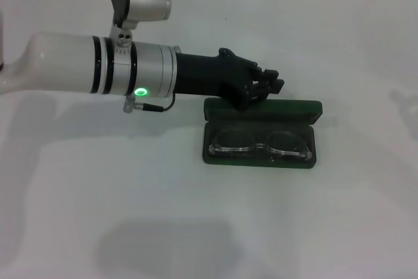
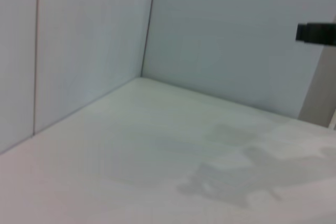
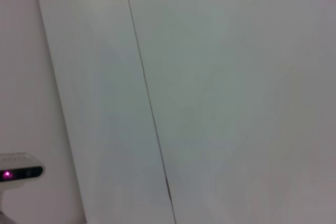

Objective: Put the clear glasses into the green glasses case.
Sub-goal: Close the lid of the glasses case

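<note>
The green glasses case (image 1: 215,157) lies open on the white table right of centre, its lid (image 1: 307,110) raised and tilted back behind the tray. The clear glasses (image 1: 260,143) rest inside the tray, lenses side by side, temples folded. My left arm reaches in from the left, and my left gripper (image 1: 273,85) hangs over the lid's far edge, nearly shut. It stands apart from the glasses. The wrist views show neither the case nor the glasses. My right gripper is out of view.
White table (image 1: 130,213) stretches around the case. In the left wrist view the tabletop (image 2: 131,145) meets pale walls, and a dark block (image 2: 316,33) sticks in at the edge. The right wrist view shows a wall and a small white device (image 3: 18,172) with a pink light.
</note>
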Controlling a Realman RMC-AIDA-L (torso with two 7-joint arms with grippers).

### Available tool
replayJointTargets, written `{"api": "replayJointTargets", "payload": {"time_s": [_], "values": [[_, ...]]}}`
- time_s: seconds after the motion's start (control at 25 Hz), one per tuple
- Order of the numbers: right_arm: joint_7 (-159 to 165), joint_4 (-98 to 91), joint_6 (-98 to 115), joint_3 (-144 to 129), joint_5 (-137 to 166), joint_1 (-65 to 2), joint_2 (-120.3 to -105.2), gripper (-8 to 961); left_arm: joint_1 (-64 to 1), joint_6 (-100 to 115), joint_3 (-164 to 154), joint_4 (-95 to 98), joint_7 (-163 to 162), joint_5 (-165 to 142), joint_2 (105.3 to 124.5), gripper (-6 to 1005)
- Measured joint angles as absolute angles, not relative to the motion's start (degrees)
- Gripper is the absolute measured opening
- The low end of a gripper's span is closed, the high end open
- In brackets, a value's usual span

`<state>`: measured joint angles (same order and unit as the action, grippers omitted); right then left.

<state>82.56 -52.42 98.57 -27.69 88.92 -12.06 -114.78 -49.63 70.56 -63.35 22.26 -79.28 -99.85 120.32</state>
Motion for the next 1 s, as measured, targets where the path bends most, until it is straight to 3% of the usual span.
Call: {"api": "replayJointTargets", "payload": {"time_s": [1.0], "values": [[81.3, -50.0, 99.0, -28.1, 89.0, -12.3, -114.91, 50, -49.9, 67.3, -65.9, 19.1, -78.2, -98.7, 120.59, 157]]}}
